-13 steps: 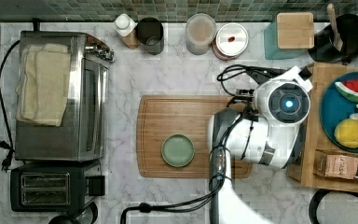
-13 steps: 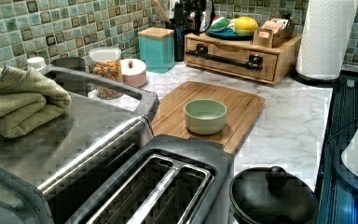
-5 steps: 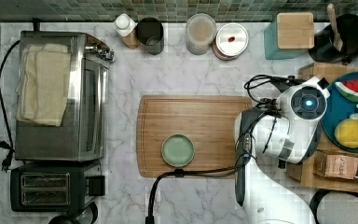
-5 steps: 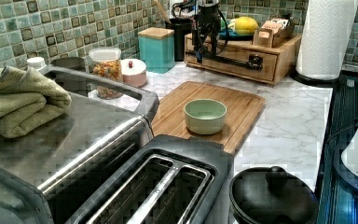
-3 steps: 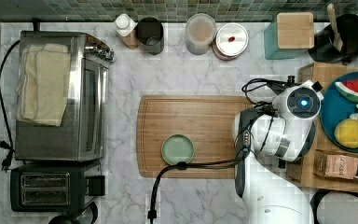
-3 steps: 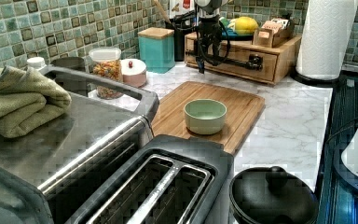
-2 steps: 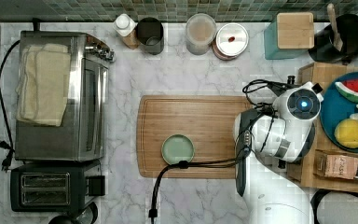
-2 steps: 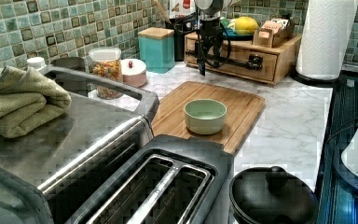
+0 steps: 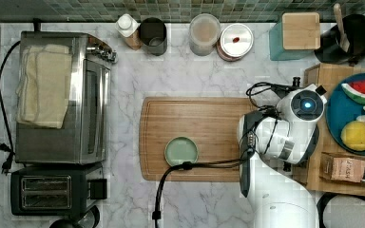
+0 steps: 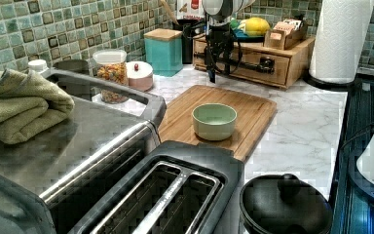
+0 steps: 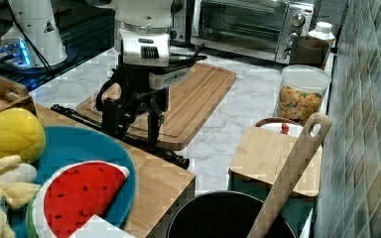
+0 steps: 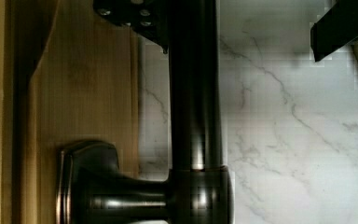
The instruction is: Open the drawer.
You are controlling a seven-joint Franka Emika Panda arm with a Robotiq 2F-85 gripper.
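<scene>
Straddling the drawer's black bar handle with fingers spread apart and not yet clamped, the gripper hangs just before the closed front panel, so pulling remains.

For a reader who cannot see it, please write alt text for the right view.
The gripper hangs over the black bar handle of the drawer, its fingers straddling the bar. Behind it a cutting board lies on the marble counter; in front sits a blue plate with a watermelon slice.
</scene>
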